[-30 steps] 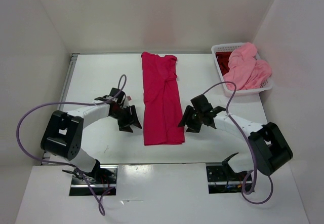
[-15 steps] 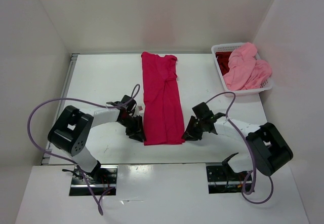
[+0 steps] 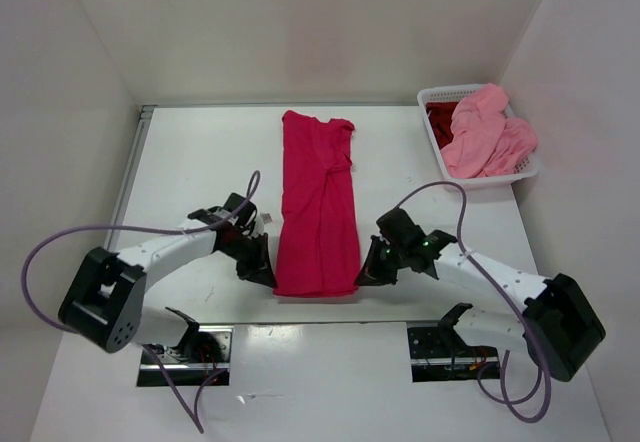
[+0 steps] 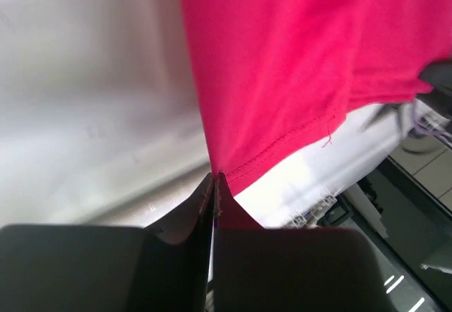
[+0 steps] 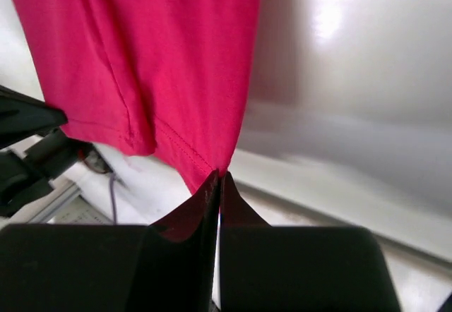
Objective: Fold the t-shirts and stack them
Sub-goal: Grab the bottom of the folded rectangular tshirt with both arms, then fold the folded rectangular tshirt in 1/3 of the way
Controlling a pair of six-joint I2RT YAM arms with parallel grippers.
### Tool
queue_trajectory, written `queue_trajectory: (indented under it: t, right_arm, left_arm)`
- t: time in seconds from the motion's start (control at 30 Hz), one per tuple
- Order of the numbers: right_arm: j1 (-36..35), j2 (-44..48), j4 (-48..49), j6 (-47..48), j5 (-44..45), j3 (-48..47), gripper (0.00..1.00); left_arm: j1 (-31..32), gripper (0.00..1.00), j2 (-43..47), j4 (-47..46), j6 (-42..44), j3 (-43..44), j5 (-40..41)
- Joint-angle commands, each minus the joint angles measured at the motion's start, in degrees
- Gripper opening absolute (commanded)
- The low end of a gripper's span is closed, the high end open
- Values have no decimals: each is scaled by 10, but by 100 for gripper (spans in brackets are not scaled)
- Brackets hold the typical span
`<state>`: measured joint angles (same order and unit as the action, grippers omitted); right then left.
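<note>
A crimson-pink t-shirt (image 3: 318, 207) lies folded into a long strip down the middle of the table. My left gripper (image 3: 268, 277) is shut on its near left hem corner (image 4: 224, 172). My right gripper (image 3: 366, 275) is shut on the near right hem corner (image 5: 219, 164). Both corners are raised a little off the table. A salmon pink t-shirt (image 3: 487, 132) is heaped over a white basket (image 3: 440, 95) at the back right. A dark red t-shirt (image 3: 440, 120) shows inside the basket under it.
White walls close the table at the back and both sides. The arm bases and two cable openings (image 3: 185, 354) sit at the near edge. Purple cables (image 3: 60, 232) loop from each arm.
Both grippers moved in to the shirt's near corners and shut on them. The near hem has shifted toward the near edge and lifted slightly.
</note>
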<state>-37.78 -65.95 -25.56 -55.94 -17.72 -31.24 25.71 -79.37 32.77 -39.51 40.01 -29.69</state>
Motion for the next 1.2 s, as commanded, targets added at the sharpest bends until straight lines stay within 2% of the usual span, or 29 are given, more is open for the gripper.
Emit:
queue_trajectory:
  t: [0.0, 0.1, 0.17, 0.37, 0.4, 0.43, 0.57, 0.63, 0.67, 0.73, 0.77, 0.8, 0.87, 0.97, 1.0, 1.07, 1.1, 1.17]
  right_arm:
    - [15, 8, -63, 14, 0, -64, 0]
    - [69, -46, -58, 71, 13, -139, 0]
    - [103, -86, -35, 114, 8, -202, 0]
    - [177, -277, 1, 178, 8, -395, 0]
    - [184, -304, 1, 193, 8, -419, 0]
    - [196, -354, 1, 198, 8, -464, 0]
    - [217, -461, 1, 211, 15, -565, 0]
    - [223, -512, -8, 211, 22, -612, 0]
    - [223, -524, -8, 211, 22, -621, 0]
    - [223, -540, -14, 217, 22, -640, 8]
    - [223, -540, -14, 217, 31, -646, 18]
    - [223, -540, -14, 217, 31, -646, 22]
    - [228, -525, -14, 217, 25, -653, 36]
    - [223, -479, -26, 227, 37, -653, 43]
    - [223, -463, -26, 227, 44, -627, 45]
    - [206, -417, -6, 227, 44, -593, 41]
    - [196, -407, -6, 227, 44, -558, 25]
    - [157, -400, 9, 221, 39, -520, 10]
  left_arm:
    - [-19, 0, 48, 86, -9, 77, -11]
    - [-49, 0, 20, 104, -9, 175, 0]
    - [-80, 0, -6, 66, -4, 212, 6]
    - [-128, 0, -165, -21, -9, 366, 35]
    - [-128, 0, -206, -27, -9, 387, 65]
    - [-136, 0, -226, -32, -9, 408, 71]
    - [-142, 0, -333, -43, -16, 491, 85]
    - [-142, 3, -363, -43, -16, 530, 98]
    - [-147, 10, -387, -43, -16, 541, 98]
    - [-147, 26, -394, -54, -16, 547, 81]
    - [-147, 35, -399, -67, -23, 547, 73]
    - [-147, 44, -399, -68, -23, 553, 73]
    - [-147, 47, -365, -80, -29, 554, 78]
    - [-147, 48, -301, -97, -34, 518, 86]
    - [-141, 48, -284, -107, -40, 476, 86]
    - [-119, 44, -242, -135, -49, 425, 75]
    - [-105, 42, -233, -142, -56, 403, 75]
    - [-60, 39, -221, -169, -70, 336, 75]
